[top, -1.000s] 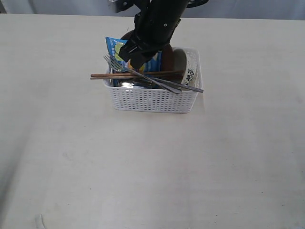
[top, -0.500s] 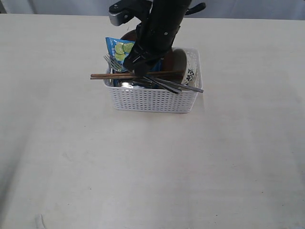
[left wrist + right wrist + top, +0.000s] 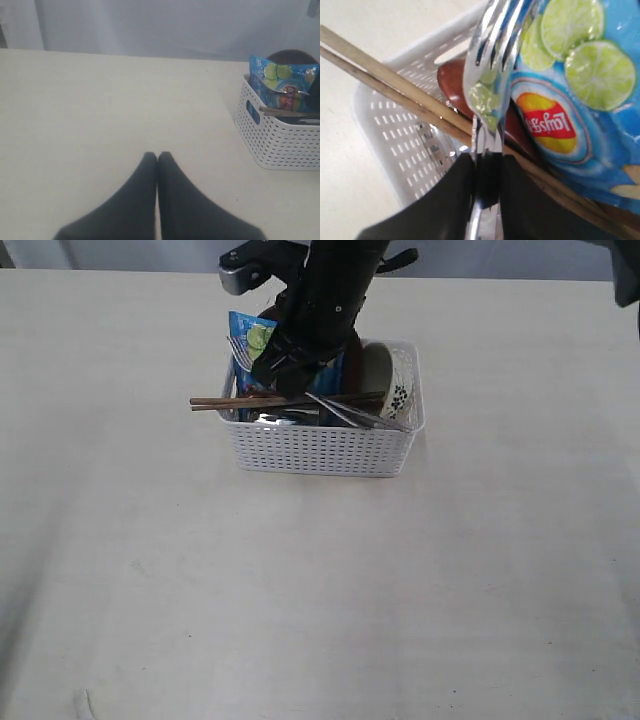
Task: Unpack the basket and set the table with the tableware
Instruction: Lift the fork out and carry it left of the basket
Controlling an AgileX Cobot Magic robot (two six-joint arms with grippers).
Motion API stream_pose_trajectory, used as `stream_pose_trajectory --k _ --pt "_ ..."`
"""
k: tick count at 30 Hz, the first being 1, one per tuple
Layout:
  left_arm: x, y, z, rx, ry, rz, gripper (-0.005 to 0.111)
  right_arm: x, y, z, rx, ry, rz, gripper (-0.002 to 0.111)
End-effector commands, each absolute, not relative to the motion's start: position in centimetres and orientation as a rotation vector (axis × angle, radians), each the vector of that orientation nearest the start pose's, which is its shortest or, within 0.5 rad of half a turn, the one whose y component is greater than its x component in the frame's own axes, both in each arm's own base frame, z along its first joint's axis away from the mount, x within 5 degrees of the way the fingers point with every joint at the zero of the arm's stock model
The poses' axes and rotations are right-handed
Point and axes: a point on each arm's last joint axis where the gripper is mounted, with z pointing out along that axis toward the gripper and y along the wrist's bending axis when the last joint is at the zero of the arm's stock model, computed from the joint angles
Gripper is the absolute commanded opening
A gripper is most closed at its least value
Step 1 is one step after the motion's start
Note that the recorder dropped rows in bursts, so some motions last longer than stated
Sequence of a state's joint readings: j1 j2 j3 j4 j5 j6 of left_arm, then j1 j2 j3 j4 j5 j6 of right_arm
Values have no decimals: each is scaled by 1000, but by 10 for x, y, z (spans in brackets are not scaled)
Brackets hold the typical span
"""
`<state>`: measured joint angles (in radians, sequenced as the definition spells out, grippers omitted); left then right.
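Note:
The white basket [image 3: 320, 450] stands at the table's [image 3: 320, 590] far middle, still packed. My right gripper [image 3: 290, 375] reaches into it from behind and is closing on the steel fork [image 3: 492, 60] at its neck. The fork's tines [image 3: 243, 352] are tilted up in front of the blue chips bag [image 3: 250, 335]. Wooden chopsticks [image 3: 230, 400] lie across the rim and a knife [image 3: 370, 418] rests over the right side. The floral bowl [image 3: 398, 380] stands on edge at the right end. A reddish wooden spoon [image 3: 452, 80] lies under the chopsticks [image 3: 380, 75]. My left gripper [image 3: 158, 156] is shut and empty, over bare table left of the basket [image 3: 280, 145].
The chips bag [image 3: 280, 82] stands upright in the basket's left end, with a brown plate [image 3: 292, 56] behind it. Bare table [image 3: 100, 100] lies on every side of the basket. A dark object [image 3: 628, 275] shows at the far right corner.
My right gripper is closing on the fork and has tipped its tined end up toward the chips bag. The chopsticks stay nearly put, and the knife has shifted a little left.

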<state>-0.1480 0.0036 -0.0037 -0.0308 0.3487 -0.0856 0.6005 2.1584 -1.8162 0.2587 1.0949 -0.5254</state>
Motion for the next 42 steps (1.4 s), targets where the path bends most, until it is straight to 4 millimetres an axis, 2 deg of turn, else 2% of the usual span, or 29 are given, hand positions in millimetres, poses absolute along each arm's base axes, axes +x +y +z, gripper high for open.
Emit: stream_pose_trajectory --k 1,9,16,21,27,30,36,39,42 --pt "53 -9 182 46 1834 -195 0 365 276 230 -1441 2492 375 -1" --pt "53 -9 182 46 1834 -195 0 359 271 262 -1382 2446 370 -1" --pt "53 -9 182 46 1834 -195 0 360 268 261 -1331 2492 336 -1" --pt "53 -9 182 46 1834 -195 0 348 278 269 -1315 2488 365 -1" --pt "53 -9 182 46 1834 -195 0 314 308 277 -1127 2636 463 -1" --pt "53 -9 182 46 1834 -195 0 288 336 278 -1035 2681 503 -1" --pt "53 -9 182 46 1834 -195 0 237 391 278 -806 2642 578 -1" --pt "53 -9 182 46 1834 -195 0 221 407 264 -664 2672 593 -1" --pt "53 -9 182 46 1834 -195 0 218 411 237 -546 2730 536 -1"
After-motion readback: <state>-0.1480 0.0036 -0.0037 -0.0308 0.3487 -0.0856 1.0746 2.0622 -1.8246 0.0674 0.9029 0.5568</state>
